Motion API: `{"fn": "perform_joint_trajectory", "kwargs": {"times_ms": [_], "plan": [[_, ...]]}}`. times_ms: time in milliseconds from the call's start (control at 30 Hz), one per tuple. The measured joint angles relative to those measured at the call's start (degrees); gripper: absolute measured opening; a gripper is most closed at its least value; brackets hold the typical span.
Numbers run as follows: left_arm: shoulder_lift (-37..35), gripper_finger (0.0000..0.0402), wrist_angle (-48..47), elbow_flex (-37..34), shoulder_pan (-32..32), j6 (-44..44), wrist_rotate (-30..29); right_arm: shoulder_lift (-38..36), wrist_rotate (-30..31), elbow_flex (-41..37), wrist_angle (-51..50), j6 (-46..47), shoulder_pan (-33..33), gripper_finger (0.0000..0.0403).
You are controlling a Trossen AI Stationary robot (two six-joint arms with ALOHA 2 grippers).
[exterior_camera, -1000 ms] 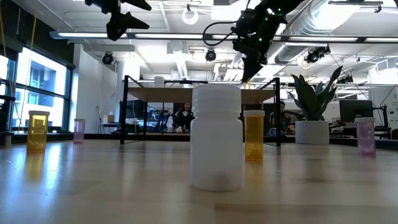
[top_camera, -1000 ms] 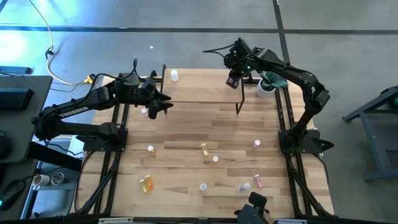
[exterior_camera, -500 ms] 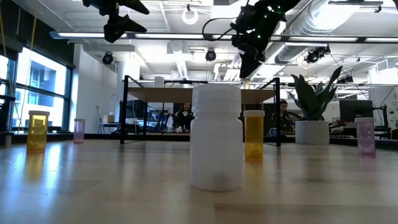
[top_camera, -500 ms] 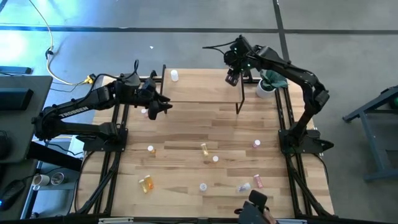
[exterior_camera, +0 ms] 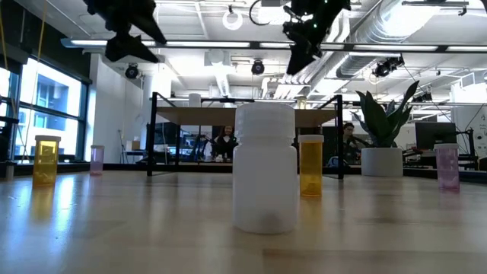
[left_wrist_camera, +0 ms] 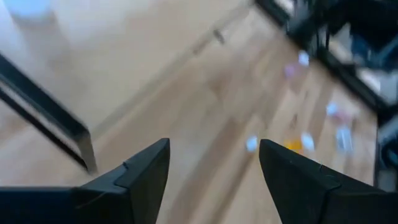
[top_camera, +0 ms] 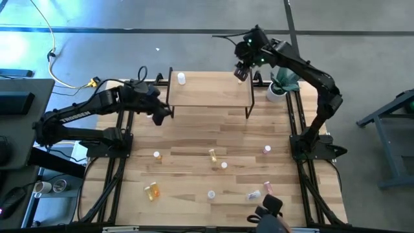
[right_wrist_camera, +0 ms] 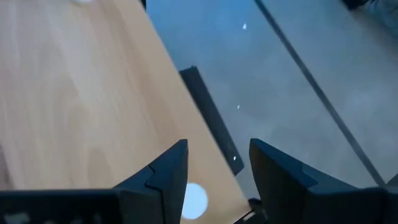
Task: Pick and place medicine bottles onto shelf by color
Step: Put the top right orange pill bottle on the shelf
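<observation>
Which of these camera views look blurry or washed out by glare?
Left wrist view: motion-smeared, the small bottles mere coloured blobs on the wooden tabletop. Right wrist view: soft too. Low view: sharp on the near white plastic bottle, bright windows at its left. High view: bluish glare on the floor at upper left.

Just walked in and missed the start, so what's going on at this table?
Two robot arms are sorting small medicine bottles onto a low shelf. Neither holds anything now. The right gripper hangs open over the shelf's far right corner, above a white-capped bottle. The left gripper is open off the shelf's left end. One white bottle stands on the shelf; most bottles remain scattered on the table.
</observation>
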Motion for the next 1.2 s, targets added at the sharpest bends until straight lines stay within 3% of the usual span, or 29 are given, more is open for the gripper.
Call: {"fn": "perform_joint_trajectory", "kwargs": {"times_ms": [300,533,967,1200], "plan": [[-0.17,0.0229,-14.07,0.00,-11.69,-1.13,0.48,-0.04,0.02,5.79,-0.98,0.03,-1.89,0.0163],[-0.21,0.0229,-17.14,-0.93,-24.72,-4.42,-7.25,-0.04,0.02,7.93,-1.01,1.61,-2.01,0.0163],[-1.21,0.0228,-13.88,-12.49,-46.42,-23.41,-17.32,-0.04,0.00,8.25,-2.43,7.27,-1.85,0.0163],[-1.11,0.0228,-10.14,-16.92,-52.68,-28.75,-23.53,-0.04,0.00,8.25,-2.56,7.61,-1.85,0.0163]]}}
